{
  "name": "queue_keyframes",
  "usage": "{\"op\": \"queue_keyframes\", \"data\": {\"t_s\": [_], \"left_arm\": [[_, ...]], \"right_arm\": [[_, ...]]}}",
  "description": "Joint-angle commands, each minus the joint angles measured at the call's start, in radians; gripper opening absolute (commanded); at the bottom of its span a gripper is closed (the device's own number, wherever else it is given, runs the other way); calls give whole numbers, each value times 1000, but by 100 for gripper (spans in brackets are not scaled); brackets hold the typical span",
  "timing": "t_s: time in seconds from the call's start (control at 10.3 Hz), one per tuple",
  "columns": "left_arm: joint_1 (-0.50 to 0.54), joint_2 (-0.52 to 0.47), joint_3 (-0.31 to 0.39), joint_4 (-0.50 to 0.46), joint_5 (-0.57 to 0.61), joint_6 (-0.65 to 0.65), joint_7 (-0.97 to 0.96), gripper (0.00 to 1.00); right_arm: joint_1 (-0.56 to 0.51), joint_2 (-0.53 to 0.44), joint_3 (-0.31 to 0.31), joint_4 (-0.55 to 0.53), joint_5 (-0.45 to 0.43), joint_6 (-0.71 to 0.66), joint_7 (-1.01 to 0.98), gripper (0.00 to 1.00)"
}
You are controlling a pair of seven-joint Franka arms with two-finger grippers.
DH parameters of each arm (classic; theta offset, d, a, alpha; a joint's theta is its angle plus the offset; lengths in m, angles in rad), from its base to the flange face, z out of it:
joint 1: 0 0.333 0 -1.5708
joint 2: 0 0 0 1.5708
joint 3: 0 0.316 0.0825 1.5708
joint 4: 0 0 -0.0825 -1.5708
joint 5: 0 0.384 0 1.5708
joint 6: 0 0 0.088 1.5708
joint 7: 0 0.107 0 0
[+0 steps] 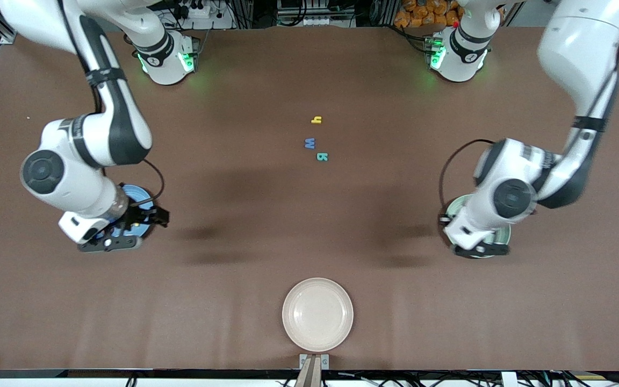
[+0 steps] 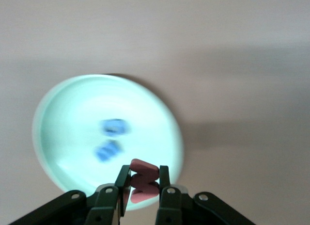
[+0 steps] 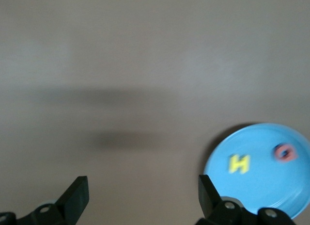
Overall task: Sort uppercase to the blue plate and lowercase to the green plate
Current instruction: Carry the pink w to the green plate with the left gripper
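1. The red w (image 2: 143, 180), a small flat foam letter with soft rounded edges, sits pinched between the two fingers of the left gripper (image 2: 144, 182), which hangs over the green plate (image 2: 58, 108). It is held over the rim part of the plate, I judge so that it can be dropped among the lowercase letters.
2. The green plate is a round, shallow, pale mint dish with a smooth glossy face. Two small blue letters (image 2: 110, 137) already lie in it; they are too blurred to read, probably the e and the g.
3. The blue plate (image 3: 295, 196) is the same round shallow form in sky blue, at the right arm's end of the table. On it lie the yellow H (image 3: 239, 163) and the red Q (image 3: 284, 152), apart from each other.
4. The right gripper (image 3: 140, 196) hangs beside that plate with its dark fingers spread wide and nothing between them, so its last drop seems done.
5. Three letters wait on the bare brown table (image 1: 309, 226) between the arms: the yellow h (image 1: 316, 120) farthest from the front camera, then the blue W (image 1: 310, 143), and the teal R (image 1: 322, 157) just beside it.
6. A beige plate (image 1: 317, 314) stands empty nearest the front camera, with no part in the sorting.
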Motion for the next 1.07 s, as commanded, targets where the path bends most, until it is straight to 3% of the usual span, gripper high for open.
{"op": "queue_keyframes", "data": {"t_s": [0.0, 0.1, 0.19, 0.29, 0.39, 0.78, 0.97], "left_arm": [[83, 52, -14, -1, -4, 27, 80, 0], [83, 67, -11, -1, -1, 39, 80, 0], [83, 83, -5, 2, 14, 41, 81, 13], [83, 81, -5, 0, 49, 40, 80, 41], [91, 78, -5, 0, 55, 38, 86, 99], [90, 22, -8, 3, 62, 11, 146, 100], [77, -21, -42, 3, 58, -45, 189, 100]], "right_arm": [[110, -48, 4, -13, -35, -60, 244, 100], [162, -48, 6, -14, -41, -82, 333, 100], [214, -45, 7, -16, -41, -85, 413, 100], [273, -39, 7, -16, -40, -73, 525, 100], [326, -30, 9, -17, -38, -52, 632, 100], [468, 41, 42, -27, -37, 66, 902, 100], [547, 84, 45, -62, -41, 187, 1037, 100]]}}
